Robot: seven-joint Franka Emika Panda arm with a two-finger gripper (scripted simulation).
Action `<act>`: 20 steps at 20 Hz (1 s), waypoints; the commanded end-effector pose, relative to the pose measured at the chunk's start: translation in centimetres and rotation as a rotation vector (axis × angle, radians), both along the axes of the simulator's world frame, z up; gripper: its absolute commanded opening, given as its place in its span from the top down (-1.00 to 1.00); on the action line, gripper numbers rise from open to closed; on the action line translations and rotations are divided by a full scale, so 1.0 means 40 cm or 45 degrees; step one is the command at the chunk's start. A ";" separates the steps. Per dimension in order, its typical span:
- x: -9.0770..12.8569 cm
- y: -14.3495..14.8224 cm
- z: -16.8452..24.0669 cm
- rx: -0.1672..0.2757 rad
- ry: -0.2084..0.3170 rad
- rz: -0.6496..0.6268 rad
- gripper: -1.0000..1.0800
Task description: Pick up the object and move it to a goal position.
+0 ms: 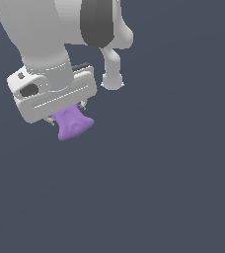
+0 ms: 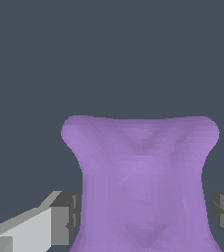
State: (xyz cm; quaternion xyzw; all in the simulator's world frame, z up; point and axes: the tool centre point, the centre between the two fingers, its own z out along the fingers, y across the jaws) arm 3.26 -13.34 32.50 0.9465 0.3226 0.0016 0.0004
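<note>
The white parallel gripper (image 1: 67, 112) straddles the small matte purple bow-tie lump (image 1: 73, 123) at its waist; it looks light, its flared end pointing toward five o'clock

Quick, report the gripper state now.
Gripper: fingers sit either side of the purple object, which fills the space between them; whether they clamp it cannot be told.

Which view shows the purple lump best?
The wrist view: the purple lump fills it, pinched waist and one flared end plain, between the fingers. In the exterior view the lump is small, partly hidden under the end effector.
</note>
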 end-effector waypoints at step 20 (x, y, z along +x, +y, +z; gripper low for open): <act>0.026 0.010 0.104 0.000 0.002 -0.001 1.00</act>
